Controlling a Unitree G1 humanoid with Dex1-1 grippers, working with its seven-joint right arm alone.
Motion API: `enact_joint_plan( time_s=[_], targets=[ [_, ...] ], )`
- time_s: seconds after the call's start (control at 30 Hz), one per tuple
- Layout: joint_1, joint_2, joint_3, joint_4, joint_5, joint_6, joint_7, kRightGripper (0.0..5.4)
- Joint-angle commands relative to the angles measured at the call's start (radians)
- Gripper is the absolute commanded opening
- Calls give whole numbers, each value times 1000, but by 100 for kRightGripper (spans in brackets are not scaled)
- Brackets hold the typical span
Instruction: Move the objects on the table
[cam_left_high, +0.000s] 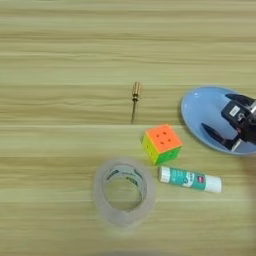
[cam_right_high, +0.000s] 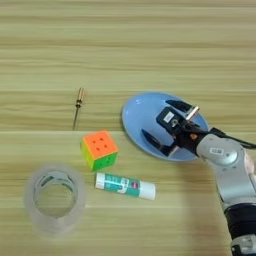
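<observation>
Four objects lie left of the tool (cam_right_high: 162, 122), seemingly open.

Table (cam_left_high: 60, 50) is pale yellowish wood grain; plate (cam_right_high: 137, 112) light blue; cube (cam_right_high: 99, 149) orange, green, yellow; glue stick (cam_right_high: 125, 185) white with teal; tape roll (cam_right_high: 54, 199) clear; screwdriver (cam_left_high: 135, 95) brass-ish, I think.

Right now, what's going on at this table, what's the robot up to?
The robot's right gripper hovers over a blue plate, fingers spread, holding nothing. On the wooden table beside the plate lie a puzzle cube, a glue stick, a clear tape roll and a small screwdriver, all untouched.
</observation>
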Motion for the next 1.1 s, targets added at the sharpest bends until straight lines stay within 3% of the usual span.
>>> enact_joint_plan(
  time_s=[0.03, 0.17, 0.33, 0.53, 0.8, 0.93, 1.1],
  targets=[
    [-53, -63, -1, -39, 15, -31, 19, 539],
    [-33, -67, -3, -74, 60, -30, 86, 539],
    [26, -80, -13, -175, 166, -19, 221, 539],
    [64, -91, -16, -230, 214, -4, 290, 539],
    [88, -94, -17, -262, 226, 4, 326, 539],
    [70, -86, -30, -255, 223, 9, 305, 539],
    [24, -65, -79, -273, 289, 51, 280, 539]
  ],
)
